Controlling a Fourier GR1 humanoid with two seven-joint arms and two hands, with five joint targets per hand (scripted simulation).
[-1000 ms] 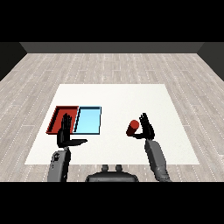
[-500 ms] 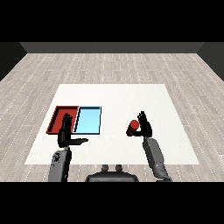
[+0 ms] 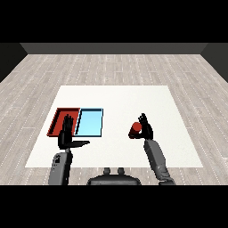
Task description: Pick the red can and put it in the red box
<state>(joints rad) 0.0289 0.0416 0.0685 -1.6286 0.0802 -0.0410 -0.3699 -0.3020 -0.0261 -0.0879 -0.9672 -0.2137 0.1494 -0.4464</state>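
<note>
The red can (image 3: 135, 129) stands upright on the white table, right of centre. My right hand (image 3: 146, 127) is upright against the can's right side, palm toward it. Its fingers are only slightly bent over the can and its thumb is low at the can's front. The red tray (image 3: 58, 120) lies at the left of the table, with the light blue tray (image 3: 90, 123) touching its right side. My left hand (image 3: 67, 136) is raised and open just in front of the red tray, fingers straight up and thumb pointing right. It holds nothing.
Both trays hold nothing. Bare white table (image 3: 116, 100) lies between the blue tray and the can and across the far half. Grey wooden floor surrounds the table.
My right hand has edged a little left, closer against the can. The can, the trays and my left hand have not moved.
</note>
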